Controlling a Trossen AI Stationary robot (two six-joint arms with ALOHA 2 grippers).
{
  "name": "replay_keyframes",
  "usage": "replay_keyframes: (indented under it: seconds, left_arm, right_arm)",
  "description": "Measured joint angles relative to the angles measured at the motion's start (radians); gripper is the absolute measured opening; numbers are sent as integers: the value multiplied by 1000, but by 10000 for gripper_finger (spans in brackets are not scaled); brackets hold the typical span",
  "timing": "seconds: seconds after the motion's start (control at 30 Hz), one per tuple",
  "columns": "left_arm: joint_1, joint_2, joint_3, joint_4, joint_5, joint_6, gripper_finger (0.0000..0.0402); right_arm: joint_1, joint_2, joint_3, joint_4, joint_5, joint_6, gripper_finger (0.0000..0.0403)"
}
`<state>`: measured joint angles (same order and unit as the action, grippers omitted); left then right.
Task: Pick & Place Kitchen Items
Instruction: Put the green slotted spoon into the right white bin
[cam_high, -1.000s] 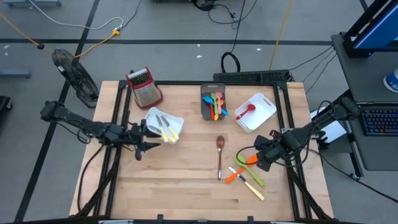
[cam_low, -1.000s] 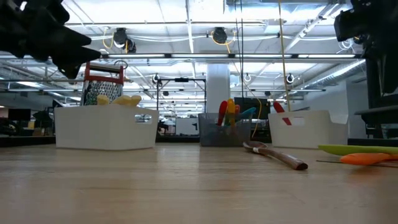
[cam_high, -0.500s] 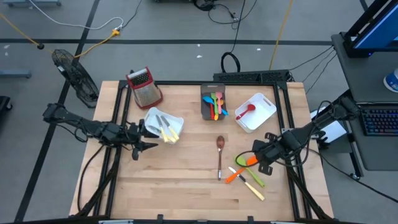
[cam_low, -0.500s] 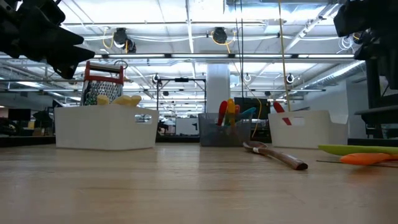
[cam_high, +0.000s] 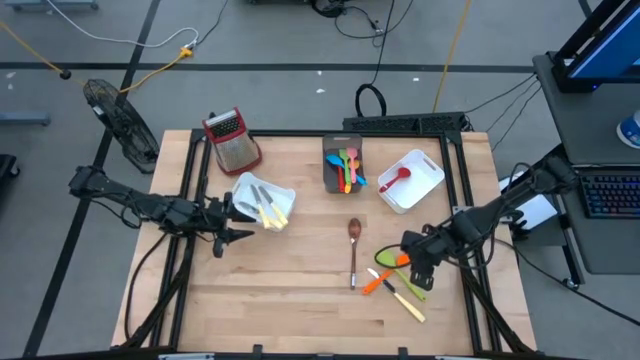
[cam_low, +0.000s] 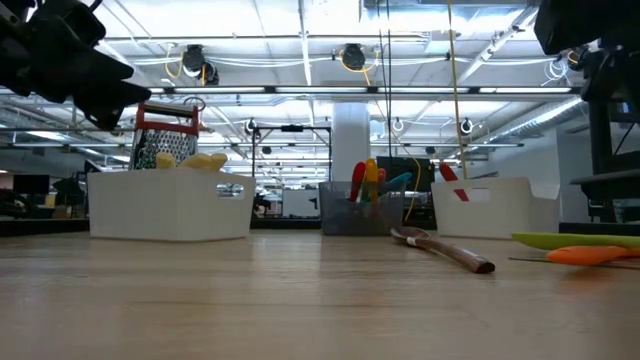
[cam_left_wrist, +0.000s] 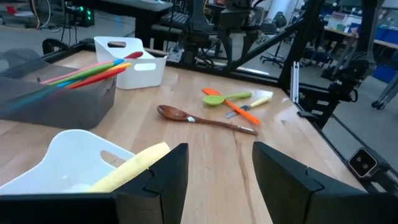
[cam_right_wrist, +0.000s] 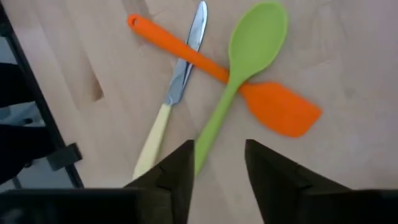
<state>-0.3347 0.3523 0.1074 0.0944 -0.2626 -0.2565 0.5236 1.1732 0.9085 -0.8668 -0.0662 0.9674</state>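
Bins at 12 o'clock already hold several utensils. Wooden spoon (cam_high: 353, 248), green spoon (cam_right_wrist: 244, 74), orange spatula (cam_right_wrist: 249, 93), knife (cam_right_wrist: 171, 102) remain on the surface (cam_high: 300, 290). Right hand (cam_right_wrist: 217, 163) released, empty, over green spoon at 4 o'clock; left hand (cam_left_wrist: 219, 167) parted, empty, at 9

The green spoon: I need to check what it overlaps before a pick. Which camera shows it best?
The right wrist view: the green spoon fills the frame, its handle crossing over the orange spatula beside the knife. The high view shows it small under the right gripper; the low view, edge-on; the left wrist view, distant.
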Motion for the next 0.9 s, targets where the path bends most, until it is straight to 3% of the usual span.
replay_keyframes:
  seconds: [0.17,0.33,0.7,0.9]
  left_arm:
    - [0,1,0,-5,0,-9,182]
    - [0,1,0,-20,0,20,182]
    - [0,1,0,-26,-4,27,182]
    - [0,1,0,-26,-4,36,182]
  right_arm:
    - [0,71,0,49,-95,1,174]
    - [0,166,0,86,-167,-3,178]
    - [-24,211,-1,144,-169,140,165]
    - [-24,211,-22,152,-115,211,165]
